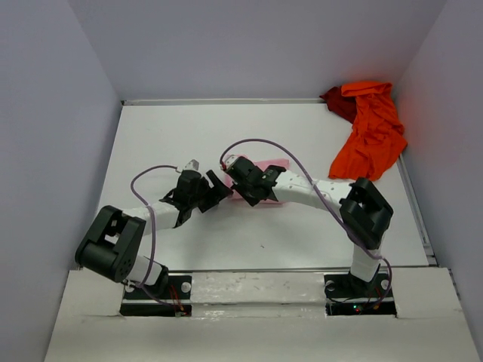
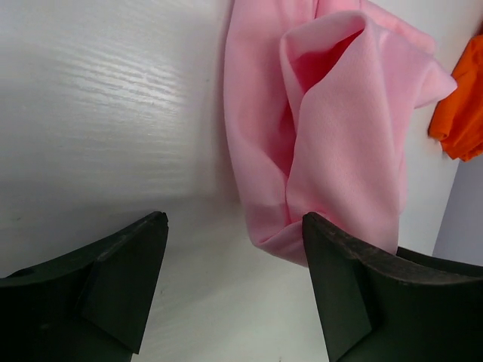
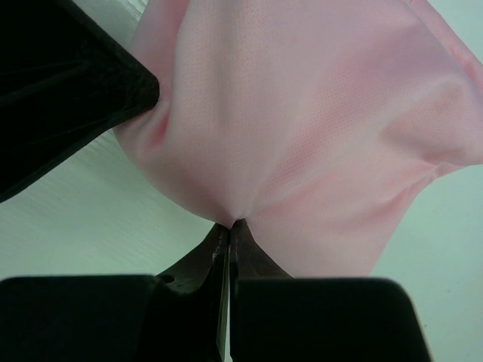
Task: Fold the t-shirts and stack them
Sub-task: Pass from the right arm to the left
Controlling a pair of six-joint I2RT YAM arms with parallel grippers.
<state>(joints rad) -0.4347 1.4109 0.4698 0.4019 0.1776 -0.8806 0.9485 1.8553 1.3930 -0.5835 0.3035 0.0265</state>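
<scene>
1 t-shirt (image 1: 275,164) lies centred on the table (image 1: 166,136); 2 t-shirts (image 1: 373,136) heaped in its far-right corner.

**Pink, orange and red on white**

The tabletop (image 1: 189,136) is plain white. The pink shirt (image 2: 339,151) is pale with a fine mesh weave. The orange-red shirt (image 1: 373,139) is bright, and the dark red shirt (image 1: 338,102) is deep. The left end effector (image 2: 234,279) and right end effector (image 3: 228,234) are black.

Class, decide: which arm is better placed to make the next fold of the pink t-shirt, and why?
Right. The right gripper is shut on the pink t-shirt; the left gripper stands open, gripping nothing.
</scene>
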